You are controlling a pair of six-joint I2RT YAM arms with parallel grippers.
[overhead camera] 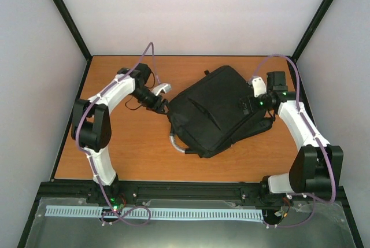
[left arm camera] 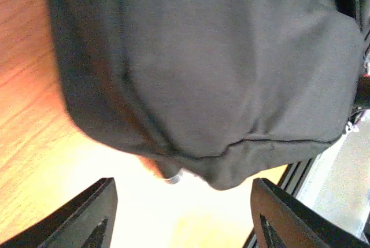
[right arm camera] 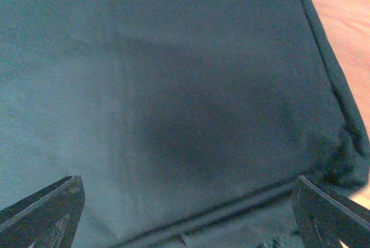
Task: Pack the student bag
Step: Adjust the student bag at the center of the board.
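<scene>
The student bag (overhead camera: 217, 109), a large black fabric backpack, lies flat and slanted in the middle of the wooden table (overhead camera: 139, 155), its grey loop handle (overhead camera: 175, 143) curling off the near-left corner. My left gripper (overhead camera: 163, 107) sits at the bag's left corner. In the left wrist view the bag (left arm camera: 219, 69) bulges just ahead of the left gripper (left arm camera: 182, 219), whose jaws stand apart with only bright table between them. My right gripper (overhead camera: 250, 104) hovers over the bag's right side. Black fabric of the bag (right arm camera: 173, 86) fills the right wrist view, and the right gripper (right arm camera: 188, 213) is wide open.
A black rail (overhead camera: 191, 190) and a white perforated strip (overhead camera: 156, 213) run along the near edge by the arm bases. Black frame posts and pale walls close in the table on three sides. Bare orange wood (right arm camera: 341, 5) shows beyond the bag's edge.
</scene>
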